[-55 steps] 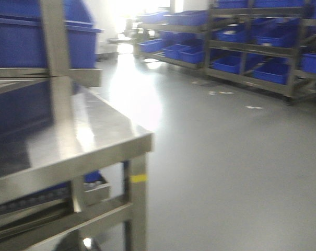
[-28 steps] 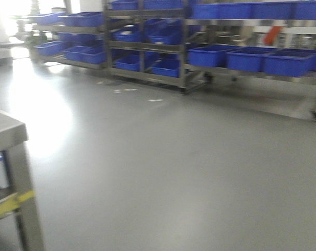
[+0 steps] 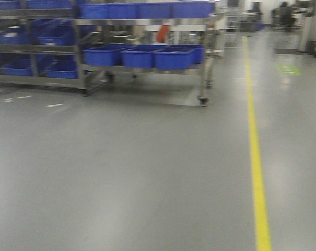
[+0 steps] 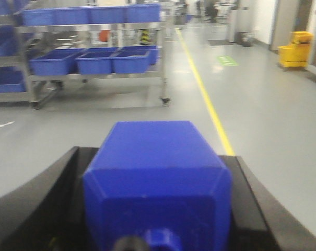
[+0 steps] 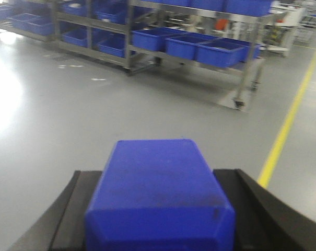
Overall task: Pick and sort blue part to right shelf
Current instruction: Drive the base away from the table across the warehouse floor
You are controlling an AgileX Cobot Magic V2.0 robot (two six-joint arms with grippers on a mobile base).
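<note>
Bare grey floor [image 3: 121, 172] lies open up to the right shelf [image 3: 147, 22]; its steel posts and front rail bar the way. Blue crates [image 3: 142, 56] on the lower level sit side by side, tops open, with room above them under the upper crates [image 3: 147, 9]. The aisle along the yellow line [image 3: 254, 146], right of the rack, is passable. Left gripper [image 4: 156, 157] and right gripper [image 5: 158, 172]: each finger gap is filled by a blue part [image 4: 158, 178].

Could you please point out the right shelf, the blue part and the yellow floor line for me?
right shelf [image 3: 142, 22]: front view, steel rail under its top crates.
blue part [image 4: 158, 157]: left wrist view, its top face.
yellow floor line [image 3: 257, 172]: front view, middle of the stripe.
</note>
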